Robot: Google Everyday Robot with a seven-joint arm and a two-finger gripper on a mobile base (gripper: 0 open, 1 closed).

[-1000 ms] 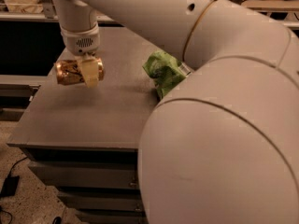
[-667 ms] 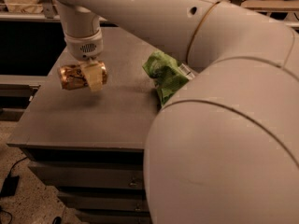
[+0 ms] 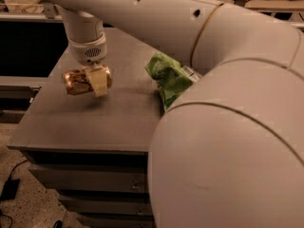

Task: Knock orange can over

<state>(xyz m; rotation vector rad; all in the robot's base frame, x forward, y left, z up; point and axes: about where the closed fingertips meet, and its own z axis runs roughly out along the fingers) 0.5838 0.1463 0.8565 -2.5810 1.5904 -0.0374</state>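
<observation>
The orange can (image 3: 76,82) is coppery and metallic, and it lies on its side at the left of the grey table (image 3: 118,122). My gripper (image 3: 98,83) comes down from above and is shut on the can. One cream finger (image 3: 99,80) crosses the front of the can; the other finger is hidden behind it. The can seems to hang just over the tabletop, with a faint shadow beneath it. My large white arm fills the right and top of the view.
A crumpled green snack bag (image 3: 167,78) lies on the table to the right of the can, partly behind my arm. The table's left edge (image 3: 29,109) is close to the can. Drawers sit below the front edge.
The gripper and the can have moved together a little to the right and toward the camera. The can has stayed on its side in the fingers.
</observation>
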